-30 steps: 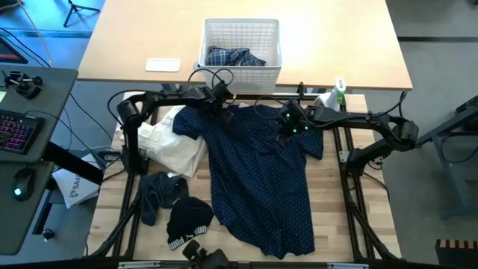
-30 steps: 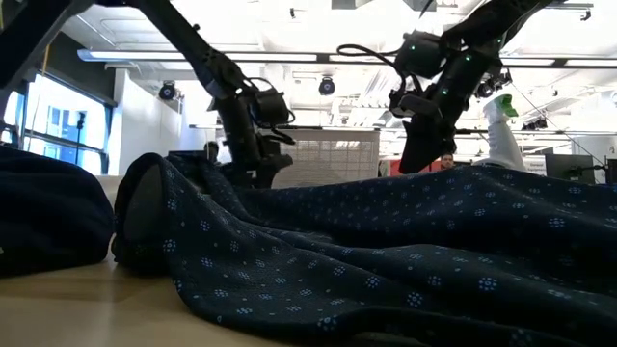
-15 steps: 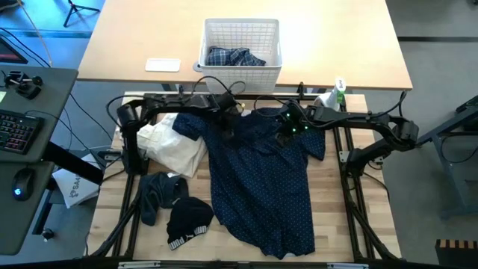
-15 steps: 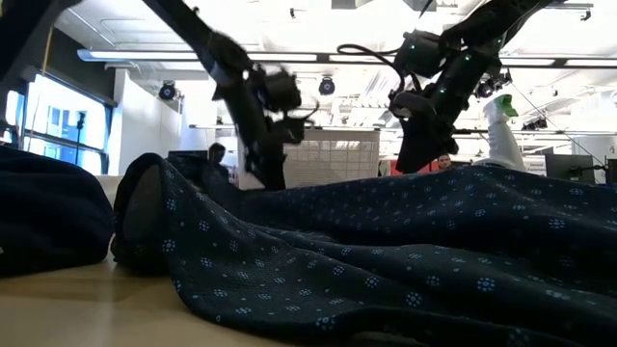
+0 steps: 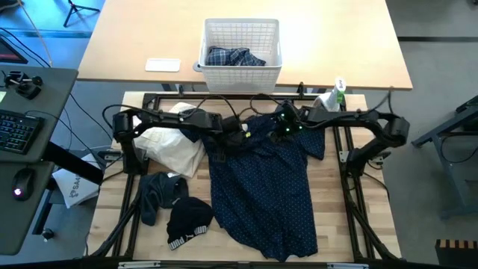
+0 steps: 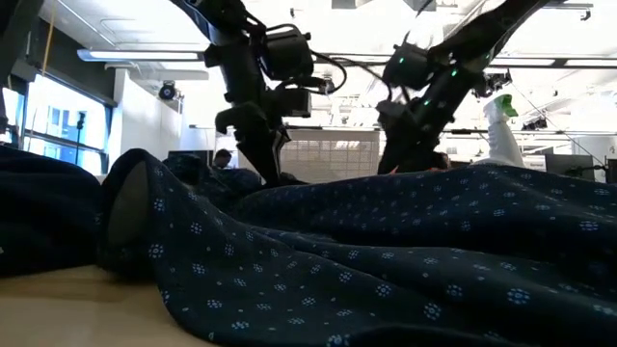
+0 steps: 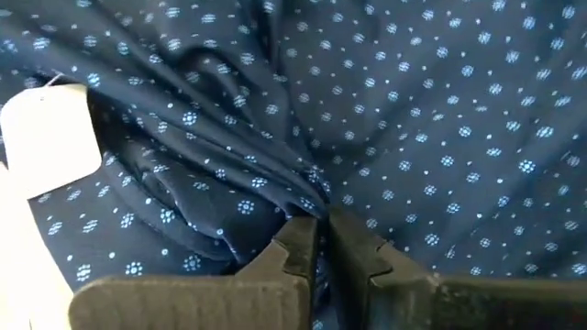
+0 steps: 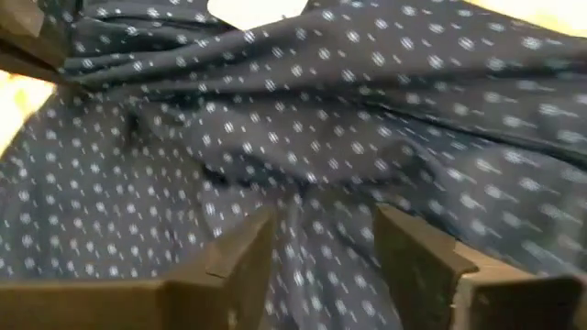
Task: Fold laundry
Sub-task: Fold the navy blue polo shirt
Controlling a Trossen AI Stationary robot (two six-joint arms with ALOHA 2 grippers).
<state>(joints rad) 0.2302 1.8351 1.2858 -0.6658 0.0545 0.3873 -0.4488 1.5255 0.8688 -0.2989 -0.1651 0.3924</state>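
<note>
We see the navy dotted shirt lying spread on the wooden surface, its collar end toward the white basket and its hem toward the near edge. The left end effector is on the upper part of the shirt, and its fingers are pressed together with a fold of the navy cloth pinched between them. The right end effector is above the shirt near the collar; its fingers stand apart and we see no cloth gripped between them. A plaid shirt lies inside the basket. On the left side of the surface there is a cream cloth, touching the navy shirt, and nearer the front edge two dark pieces.
</note>
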